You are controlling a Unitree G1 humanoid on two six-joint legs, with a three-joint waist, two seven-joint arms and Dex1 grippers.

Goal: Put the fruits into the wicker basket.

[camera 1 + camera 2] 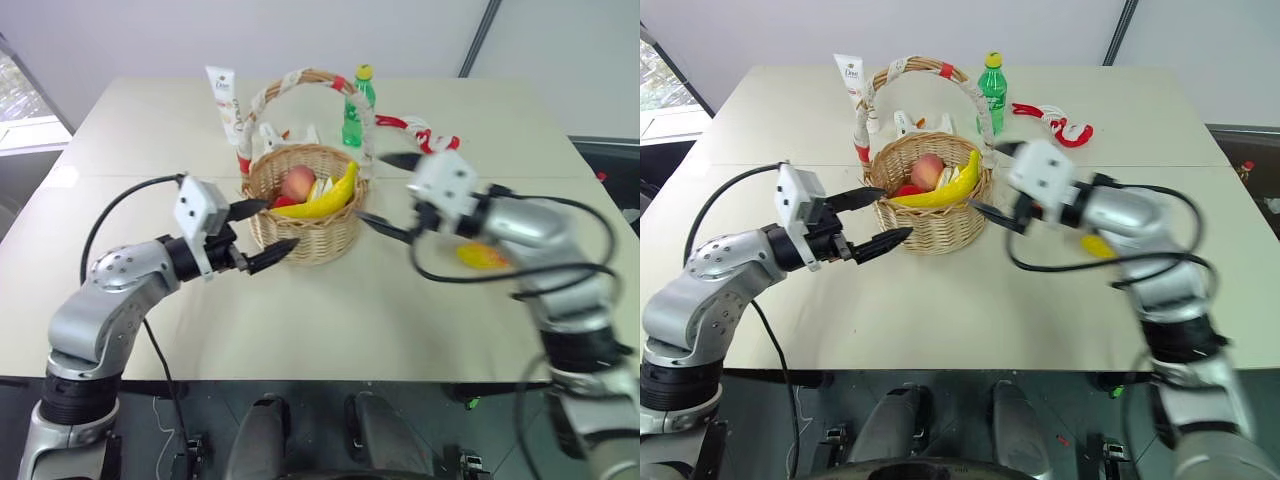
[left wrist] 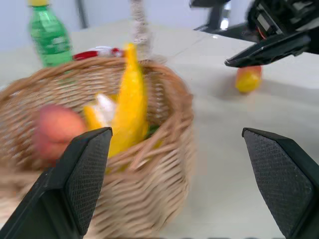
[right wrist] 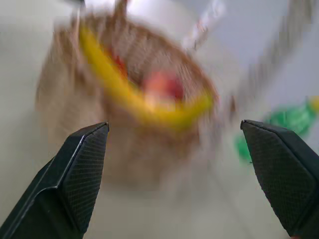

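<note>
Fruits: banana (image 1: 940, 190), peach (image 1: 927, 170), mango (image 1: 480, 257)

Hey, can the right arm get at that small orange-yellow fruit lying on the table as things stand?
Probably yes. The small orange-yellow fruit lies on bare table just behind the right forearm, away from the wicker basket. The right gripper is open and empty, but would have to pull back.

Woven wicker basket (image 1: 305, 235); matt table (image 1: 330, 310).

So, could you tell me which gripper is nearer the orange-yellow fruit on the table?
Right. The right gripper reaches just past the fruit; the left gripper is across the wicker basket.
</note>
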